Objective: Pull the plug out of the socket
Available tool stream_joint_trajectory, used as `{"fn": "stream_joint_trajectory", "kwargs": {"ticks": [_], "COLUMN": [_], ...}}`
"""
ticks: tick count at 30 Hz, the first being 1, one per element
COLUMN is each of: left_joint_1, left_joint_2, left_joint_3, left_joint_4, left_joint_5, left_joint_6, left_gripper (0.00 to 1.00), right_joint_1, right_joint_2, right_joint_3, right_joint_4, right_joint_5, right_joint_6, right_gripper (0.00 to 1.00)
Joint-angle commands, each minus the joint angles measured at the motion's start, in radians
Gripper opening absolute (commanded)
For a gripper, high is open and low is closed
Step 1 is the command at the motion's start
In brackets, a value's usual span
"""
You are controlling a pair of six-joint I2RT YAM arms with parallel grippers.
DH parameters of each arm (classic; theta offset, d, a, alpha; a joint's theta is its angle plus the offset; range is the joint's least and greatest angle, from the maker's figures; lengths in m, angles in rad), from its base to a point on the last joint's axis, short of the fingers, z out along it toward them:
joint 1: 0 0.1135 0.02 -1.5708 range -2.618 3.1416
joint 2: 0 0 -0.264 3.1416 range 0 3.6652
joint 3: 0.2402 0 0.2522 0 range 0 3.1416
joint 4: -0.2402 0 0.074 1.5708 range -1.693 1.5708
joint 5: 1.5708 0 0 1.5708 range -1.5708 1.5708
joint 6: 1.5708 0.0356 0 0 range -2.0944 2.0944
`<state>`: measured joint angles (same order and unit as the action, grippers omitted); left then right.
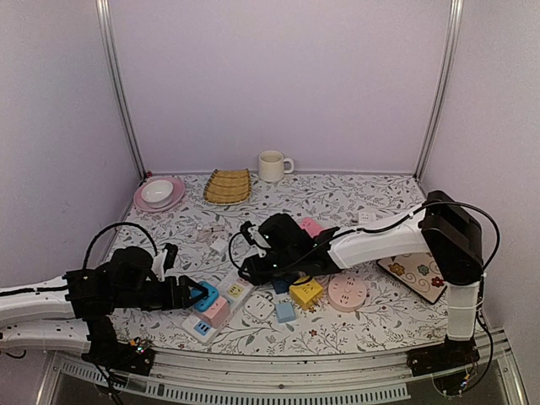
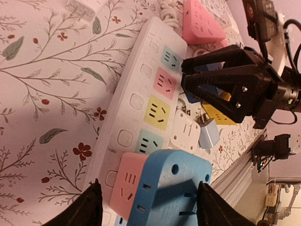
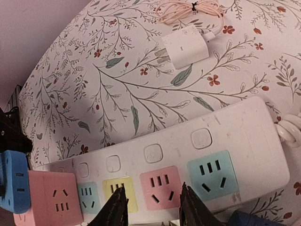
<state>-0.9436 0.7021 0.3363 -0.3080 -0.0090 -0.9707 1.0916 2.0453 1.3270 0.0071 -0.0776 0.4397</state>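
Now left end effector (image 2: 148,183), apart, straddles boxy blue plug (image 2: 173,181); right end effector (image 3: 153,187) apart.

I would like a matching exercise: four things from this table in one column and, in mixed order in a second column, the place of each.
Things
1. white mug
2. white bowl
3. blue adapter
4. yellow adapter

Places
a. between the fingers of the left gripper
b. on the pink plate
c. at the back wall, right of the woven basket
d. beside the round pink socket

Pairs: 1-c, 2-b, 3-a, 4-d
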Motion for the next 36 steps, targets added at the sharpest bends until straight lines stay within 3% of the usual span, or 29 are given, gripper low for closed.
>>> {"fn": "stream_joint_trajectory", "kwargs": {"ticks": [1,5,10,28,36], "left_joint_1": [-0.021,-0.021,-0.021,-0.023,-0.023], "left_joint_2": [-0.005,-0.024,-0.018,-0.03,-0.024], "left_joint_3": [0.019,0.018,0.036,0.058,0.064], "left_joint_4": [0.017,0.033,0.038,0.039,0.056], "left_joint_5": [0.074,0.105,0.132,0.155,0.168], "left_joint_6": [0.02,0.014,0.016,0.041,0.053], "left_gripper": [0.65,0.61,0.53,0.31,0.14], "right_joint_1": [0.053,0.104,0.158,0.162,0.163], "right_joint_2": [-0.121,-0.173,-0.166,-0.055,-0.026], "right_joint_3": [-0.074,-0.147,-0.171,-0.124,-0.085], "right_joint_4": [0.027,0.077,0.107,0.115,0.086], "right_joint_5": [0.027,0.011,0.001,0.001,0.007], "right_joint_6": [-0.042,-0.051,-0.033,0.078,0.081], "right_gripper": [0.45,0.55,0.61,0.64,0.64]}}
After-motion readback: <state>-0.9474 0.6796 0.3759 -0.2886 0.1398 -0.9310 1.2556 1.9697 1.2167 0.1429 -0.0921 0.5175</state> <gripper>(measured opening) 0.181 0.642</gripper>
